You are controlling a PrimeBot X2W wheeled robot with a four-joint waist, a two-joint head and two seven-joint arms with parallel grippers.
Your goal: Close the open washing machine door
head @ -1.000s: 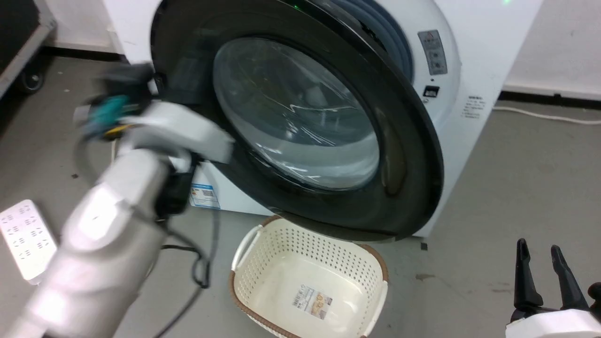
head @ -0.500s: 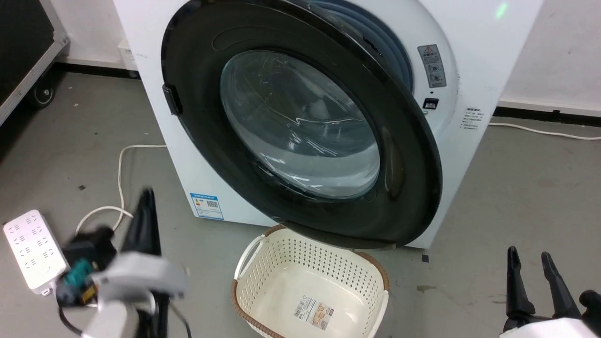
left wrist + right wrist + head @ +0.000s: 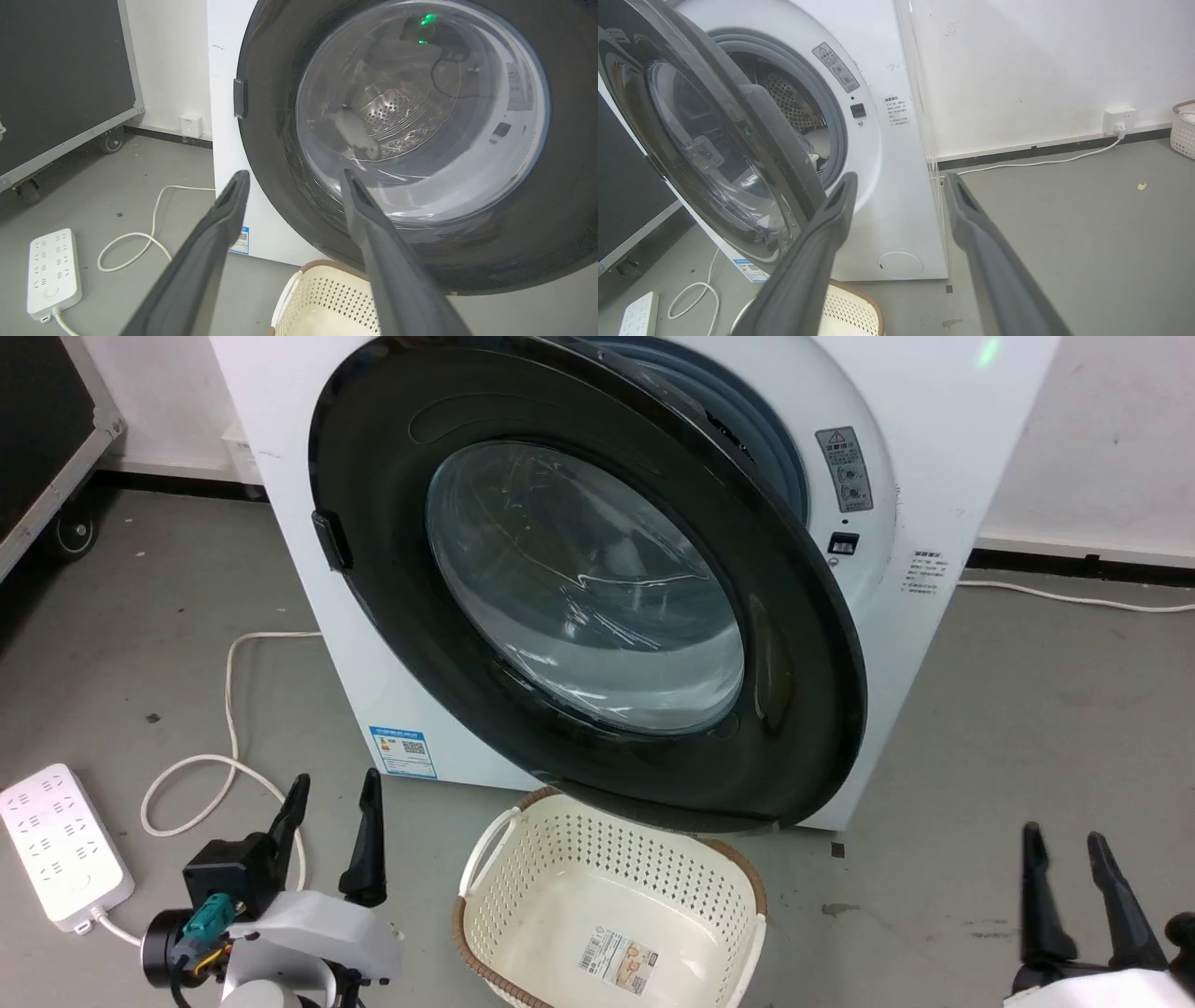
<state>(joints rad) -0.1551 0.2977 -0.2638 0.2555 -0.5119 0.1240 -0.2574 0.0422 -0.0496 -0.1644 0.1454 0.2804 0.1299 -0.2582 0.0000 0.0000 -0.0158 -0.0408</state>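
- The washing machine door point(image 3: 597, 588) is standing partly open, hinged on its left; its right edge is standing clear of the white washing machine point(image 3: 920, 448), and the grey rubber ring point(image 3: 838, 140) is showing in the gap.
- The left gripper point(image 3: 334, 782) is hovering low at the near left, above the floor. Its fingers are spread apart and holding nothing.
- The right gripper point(image 3: 1062, 835) is hanging at the near right, its fingers likewise parted and empty.
- A cream perforated basket point(image 3: 476, 887) is sitting on the floor just under the door's lower edge, between the two grippers.
- A white power strip point(image 3: 56, 845) is lying at the near left, with a white cable point(image 3: 229, 709) looping beside it.
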